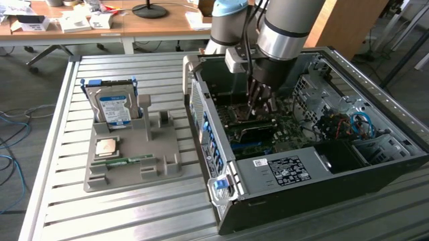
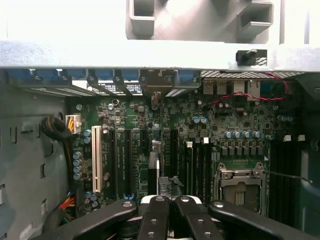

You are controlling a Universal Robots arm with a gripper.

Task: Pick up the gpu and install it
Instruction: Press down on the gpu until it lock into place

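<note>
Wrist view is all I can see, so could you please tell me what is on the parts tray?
Observer: The grey tray sits on the exterior view's left of the case, with a hard drive standing upright in it.
Operator: Anything else on it?
Observer: A memory stick stands on its long edge, with a square chip next to it.
Operator: And the arm?
Observer: It comes down from above, its gripper inside the open case over the motherboard.
</note>
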